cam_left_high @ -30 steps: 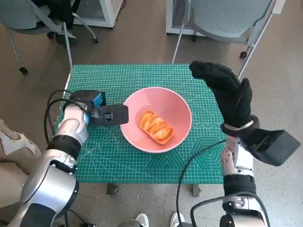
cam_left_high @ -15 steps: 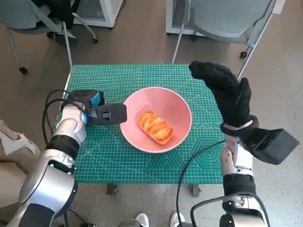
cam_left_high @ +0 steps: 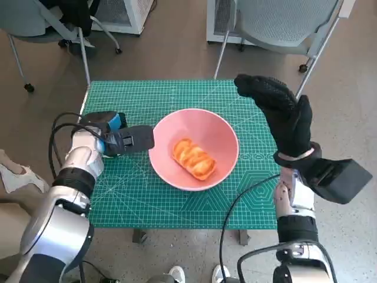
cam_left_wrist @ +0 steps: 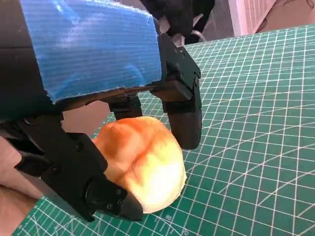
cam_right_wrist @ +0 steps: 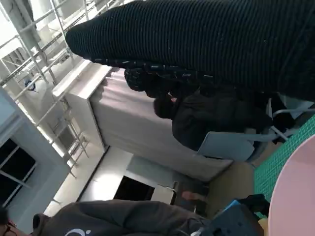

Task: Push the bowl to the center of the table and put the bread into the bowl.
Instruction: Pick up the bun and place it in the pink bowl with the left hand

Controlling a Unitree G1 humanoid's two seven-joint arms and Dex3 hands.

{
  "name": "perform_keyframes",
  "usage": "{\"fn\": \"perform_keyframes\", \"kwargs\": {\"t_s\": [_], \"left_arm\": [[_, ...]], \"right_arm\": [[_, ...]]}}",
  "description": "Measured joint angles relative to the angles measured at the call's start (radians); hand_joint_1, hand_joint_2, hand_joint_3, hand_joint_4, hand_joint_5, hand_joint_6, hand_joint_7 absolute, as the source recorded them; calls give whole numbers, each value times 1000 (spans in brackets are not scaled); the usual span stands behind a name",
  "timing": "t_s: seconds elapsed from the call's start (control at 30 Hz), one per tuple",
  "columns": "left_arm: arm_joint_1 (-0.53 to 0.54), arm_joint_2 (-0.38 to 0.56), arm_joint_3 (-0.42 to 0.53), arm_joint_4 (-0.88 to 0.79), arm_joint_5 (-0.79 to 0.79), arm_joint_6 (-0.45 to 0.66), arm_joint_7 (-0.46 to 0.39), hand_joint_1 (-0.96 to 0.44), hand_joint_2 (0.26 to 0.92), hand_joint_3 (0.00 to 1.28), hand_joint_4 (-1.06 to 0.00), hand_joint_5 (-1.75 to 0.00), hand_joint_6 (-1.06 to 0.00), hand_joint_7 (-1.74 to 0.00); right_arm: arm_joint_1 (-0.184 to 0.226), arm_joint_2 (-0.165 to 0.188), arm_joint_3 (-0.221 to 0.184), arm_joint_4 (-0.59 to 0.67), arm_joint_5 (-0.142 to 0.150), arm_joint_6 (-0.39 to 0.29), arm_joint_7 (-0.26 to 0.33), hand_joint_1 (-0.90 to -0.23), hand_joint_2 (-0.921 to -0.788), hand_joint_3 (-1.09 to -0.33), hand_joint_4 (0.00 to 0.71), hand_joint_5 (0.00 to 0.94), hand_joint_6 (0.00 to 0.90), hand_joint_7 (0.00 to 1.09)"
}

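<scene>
Left robot hand (cam_left_high: 131, 140) fingers closed around another bun, seemingly touching bowl (cam_left_high: 221, 127) rim; bread (cam_left_high: 193, 158) inside bowl, beside it.

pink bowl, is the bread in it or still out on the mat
In. The golden glazed bread roll lies inside the round pink bowl on the green cutting mat, and neither hand holds it.

green cutting mat (cam_left_high: 153, 200) on table, pink bowl (cam_left_high: 221, 132)
</scene>
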Motion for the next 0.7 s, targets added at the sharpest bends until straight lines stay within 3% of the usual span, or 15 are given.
{"fn": "perform_keyframes", "kwargs": {"t_s": [0.33, 0.7], "left_arm": [[23, 104, 78, -326, -30, -22, -8, 1, 848, 159, -756, -1176, -664, -1064], [159, 173, 185, -759, -31, 4, -52, 2, 829, 156, -799, -1161, -725, -962]], "right_arm": [[-4, 1, 0, 4, 2, -1, 0, -670, -921, -882, 74, 0, -1, 271], [-10, 1, -1, 4, 2, -1, 0, -670, -921, -884, 73, 0, -1, 270]]}}
